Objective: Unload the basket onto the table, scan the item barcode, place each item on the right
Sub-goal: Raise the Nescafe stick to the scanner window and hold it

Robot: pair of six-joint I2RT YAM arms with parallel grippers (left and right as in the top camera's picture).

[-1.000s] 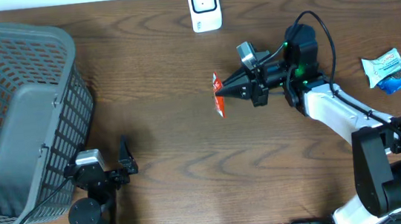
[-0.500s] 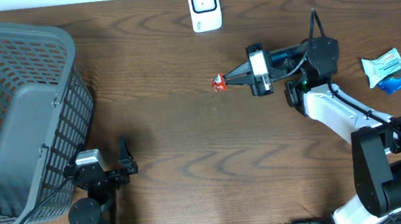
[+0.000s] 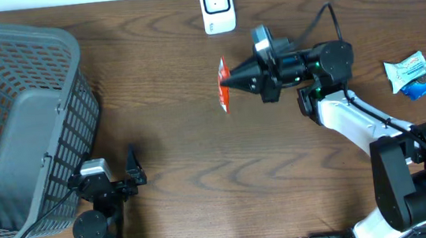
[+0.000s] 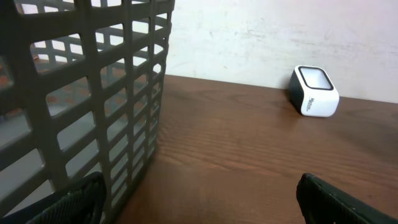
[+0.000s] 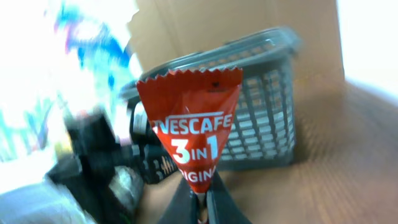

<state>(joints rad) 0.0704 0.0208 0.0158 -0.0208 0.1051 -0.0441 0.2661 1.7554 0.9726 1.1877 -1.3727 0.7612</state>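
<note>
Dark brown wooden table (image 3: 187, 177), smooth, with visible grain and a soft satin sheen. At the left, a grey plastic basket (image 3: 85, 109), matt, with open lattice walls. At the far edge, a barcode scanner (image 3: 217, 6) of smooth white and dark plastic with a glossy window. A red coffee sachet (image 5: 189, 118) of glossy film, its top edge serrated. At the right, shiny crinkled snack wrappers (image 3: 410, 70). A matt, scuffed white wall (image 4: 261, 37).

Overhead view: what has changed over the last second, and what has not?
The right gripper, shut on the red sachet, moved a little toward the scanner while its wrist turned; the sachet looked short midway and shows lengthwise again. The left gripper stayed open beside the basket; the scanner and the blue packets did not move.
</note>
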